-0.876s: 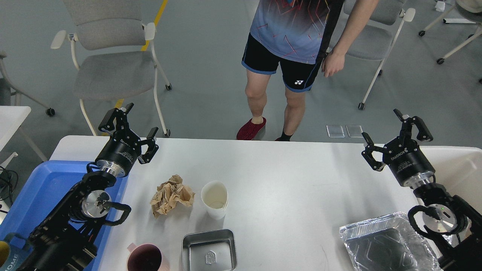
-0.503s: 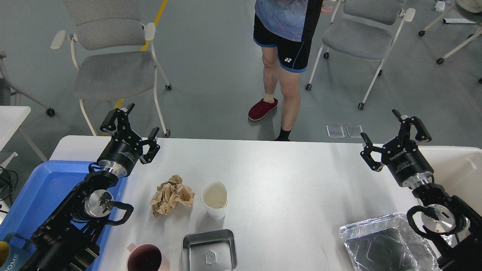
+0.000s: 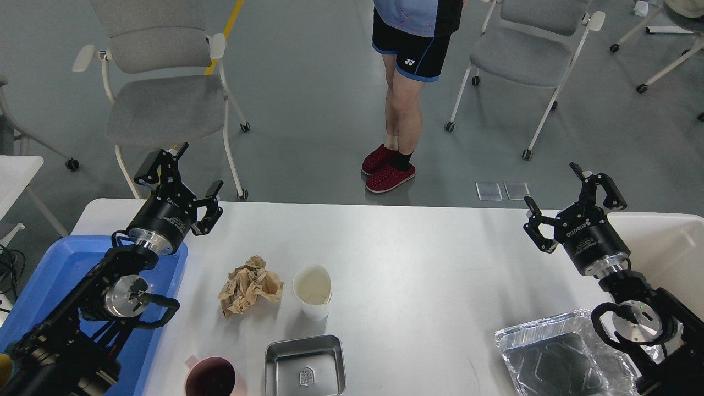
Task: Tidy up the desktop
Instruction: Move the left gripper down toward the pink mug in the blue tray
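The white desktop fills the lower part of the head view. On it lie a crumpled brown paper, a white paper cup, a square metal tin, a pale pink mug at the front edge and a crinkled foil tray at the front right. My left gripper is open and empty above the desk's far left corner. My right gripper is open and empty above the far right edge.
A blue plastic tray sits at the left under my left arm. A cream-white bin stands at the right. A person stands beyond the far edge, between grey chairs.
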Tool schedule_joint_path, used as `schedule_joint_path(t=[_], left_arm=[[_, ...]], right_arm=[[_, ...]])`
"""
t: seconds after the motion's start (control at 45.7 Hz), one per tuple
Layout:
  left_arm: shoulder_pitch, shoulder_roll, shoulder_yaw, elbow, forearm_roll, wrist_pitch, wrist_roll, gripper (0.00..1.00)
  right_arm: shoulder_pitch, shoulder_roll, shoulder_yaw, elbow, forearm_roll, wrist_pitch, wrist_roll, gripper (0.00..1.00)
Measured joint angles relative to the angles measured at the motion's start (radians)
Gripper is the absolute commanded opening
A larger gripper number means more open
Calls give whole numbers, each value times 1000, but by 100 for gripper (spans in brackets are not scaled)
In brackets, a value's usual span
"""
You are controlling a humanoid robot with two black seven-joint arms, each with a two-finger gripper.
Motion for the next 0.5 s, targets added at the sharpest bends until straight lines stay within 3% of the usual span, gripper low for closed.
schedule_joint_path(t=[0.285,0.372,0.503], left_arm=[[53,516,184,-305,2,0,71,96],[49,688,250,-379,-1,-6,132,96],[10,877,358,-463,-1,-32,278,95]], right_arm=[[-1,0,0,-4,0,2,0,100],[-1,11,0,-10,0,2,0,100],[0,23,-1,-17,0,2,0,100]])
